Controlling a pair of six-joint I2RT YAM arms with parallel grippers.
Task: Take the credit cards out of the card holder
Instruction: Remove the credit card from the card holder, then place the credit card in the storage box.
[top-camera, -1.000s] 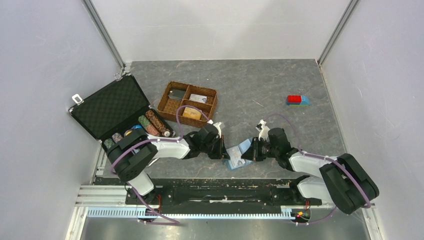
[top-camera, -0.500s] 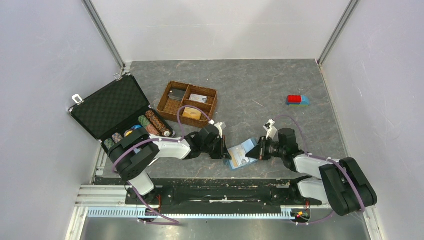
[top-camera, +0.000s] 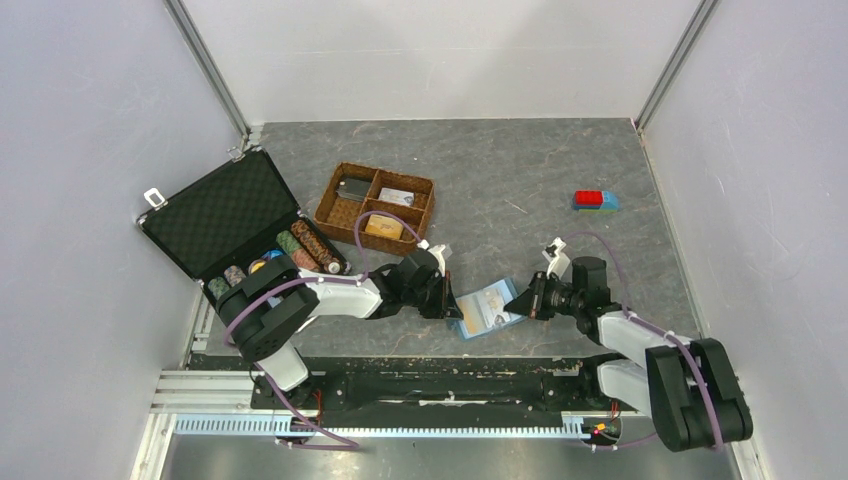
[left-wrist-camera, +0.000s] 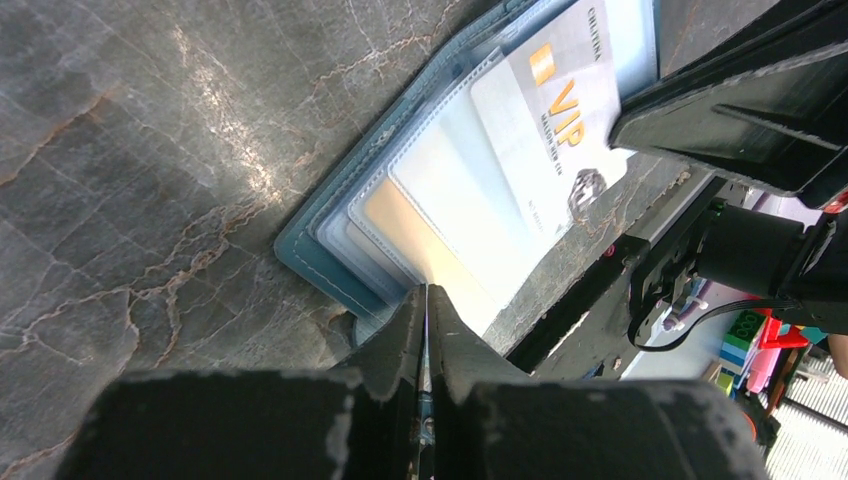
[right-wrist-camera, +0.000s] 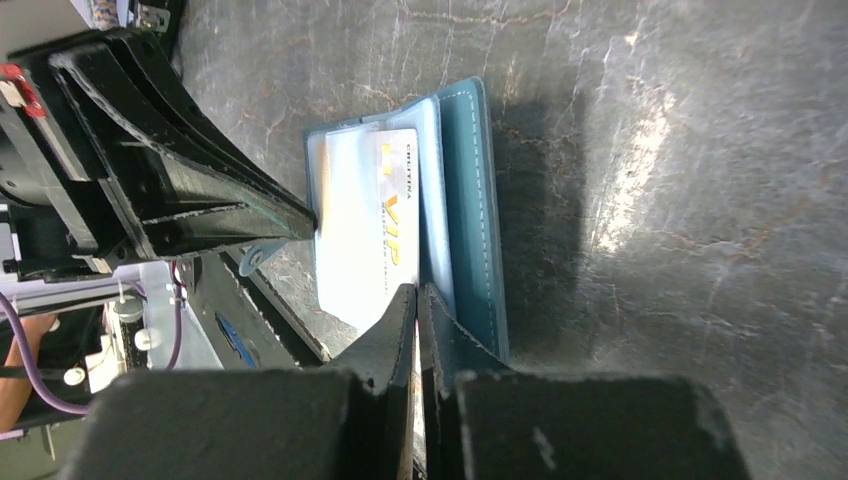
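The light-blue card holder (top-camera: 474, 313) lies open on the grey table between my two grippers. Its teal cover shows in the right wrist view (right-wrist-camera: 468, 190) and the left wrist view (left-wrist-camera: 312, 262). A white credit card marked VIP (right-wrist-camera: 368, 225) lies across its clear sleeves and also shows in the left wrist view (left-wrist-camera: 548, 125). My left gripper (top-camera: 452, 298) is shut on the holder's left edge (left-wrist-camera: 427, 292). My right gripper (top-camera: 522, 300) is shut on the near edge of the white card (right-wrist-camera: 416, 292). A pale orange tint shows inside one sleeve (left-wrist-camera: 400, 215).
An open black foam-lined case (top-camera: 225, 212) with rows of poker chips (top-camera: 300, 250) stands at the left. A brown wicker tray (top-camera: 351, 207) sits behind the left arm. A red and blue block (top-camera: 594, 200) lies at the far right. The table's front edge runs just below the holder.
My right gripper has drawn back to the right with the white card, which now sticks further out of the holder. The left gripper has kept its hold in place.
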